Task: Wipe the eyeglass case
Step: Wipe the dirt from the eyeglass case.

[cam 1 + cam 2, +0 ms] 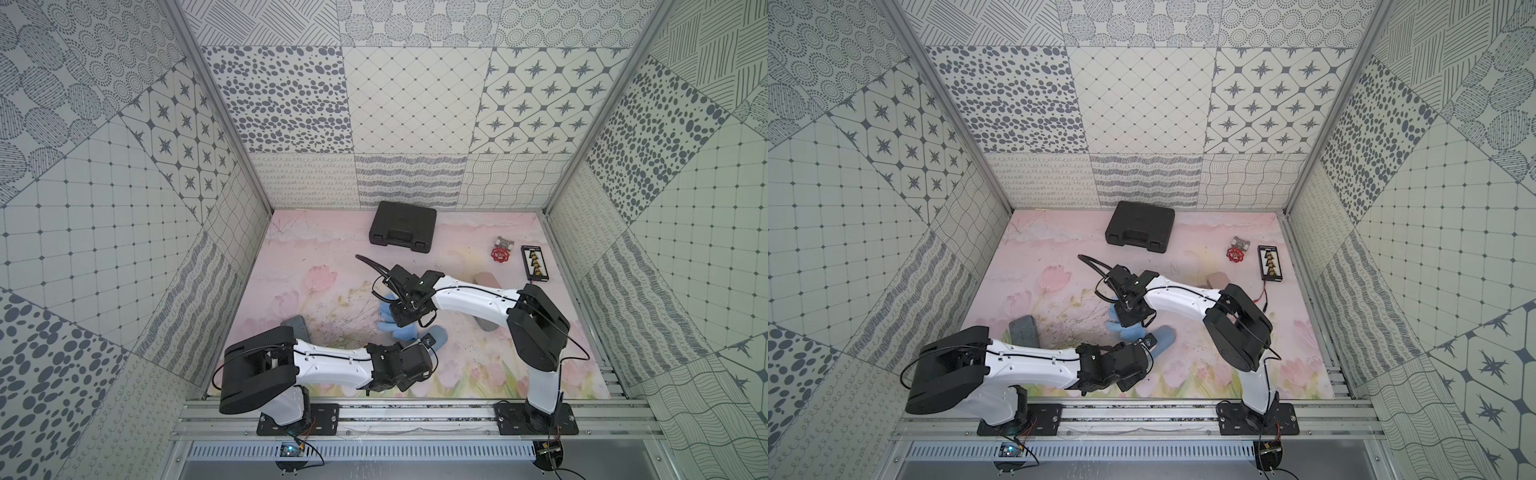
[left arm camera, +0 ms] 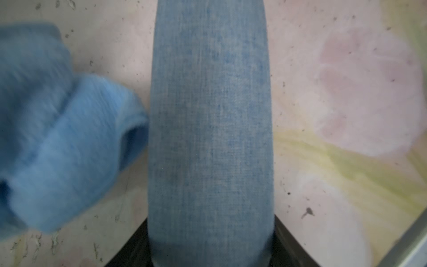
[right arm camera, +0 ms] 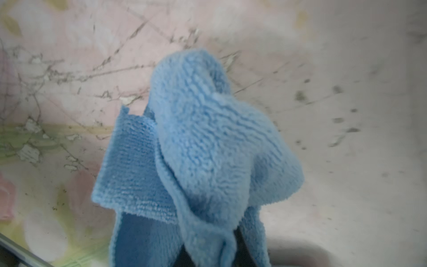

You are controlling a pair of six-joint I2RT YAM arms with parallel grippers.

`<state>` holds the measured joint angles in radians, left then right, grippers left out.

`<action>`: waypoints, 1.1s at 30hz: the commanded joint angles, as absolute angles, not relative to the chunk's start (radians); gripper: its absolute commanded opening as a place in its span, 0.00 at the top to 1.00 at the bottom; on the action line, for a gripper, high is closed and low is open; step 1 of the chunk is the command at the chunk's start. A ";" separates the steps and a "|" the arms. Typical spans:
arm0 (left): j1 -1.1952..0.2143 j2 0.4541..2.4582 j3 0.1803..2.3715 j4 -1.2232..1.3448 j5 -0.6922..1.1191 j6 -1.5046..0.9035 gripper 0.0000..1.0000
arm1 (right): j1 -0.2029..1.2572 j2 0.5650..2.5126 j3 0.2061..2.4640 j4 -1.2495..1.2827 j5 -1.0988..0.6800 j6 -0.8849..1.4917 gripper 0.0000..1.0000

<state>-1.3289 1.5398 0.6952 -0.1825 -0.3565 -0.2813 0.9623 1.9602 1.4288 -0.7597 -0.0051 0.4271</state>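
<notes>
Eyeglass case [image 1: 439,336]: blue, denim-look fabric, long with rounded ends; front centre of the mat [image 1: 316,257], one end in the left gripper, the other pointing to the back right. Whether it rests on the mat cannot be told.
Left arm [image 1: 332,365]: low, forearm stretched rightward from its base along the front edge, wrist level.
Left gripper [image 1: 424,343]: jaws half apart, clamped on the case's sides; in the left wrist view the case [image 2: 210,127] runs straight out from between them.
Right arm [image 1: 473,297]: upper link raised, forearm reaching leftward toward mid-mat, wrist bent downward.
Right gripper [image 1: 401,318]: pointing down, jaws nearly closed, pinching the cloth.
Cloth [image 1: 397,330]: light blue microfibre, bunched, hanging in folds [image 3: 208,150]; its lower fold [image 2: 69,138] is just beside the case's side, touching or nearly so.
Tool case [image 1: 402,227]: black, closed, at the back.
Valve [image 1: 500,252]: red handwheel, back right.
Connector board [image 1: 535,264]: black, beside the valve.
Grey case [image 1: 296,326]: front left, behind the left arm.
</notes>
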 commanded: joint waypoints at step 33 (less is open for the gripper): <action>-1.305 1.457 0.606 -0.287 -0.421 -0.494 0.66 | 0.704 1.762 1.019 -0.646 -0.327 0.437 1.00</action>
<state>-1.3308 1.5043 0.6533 -0.1822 -0.3927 -0.3912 0.8074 1.7763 1.1141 -0.5659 -0.3210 0.4454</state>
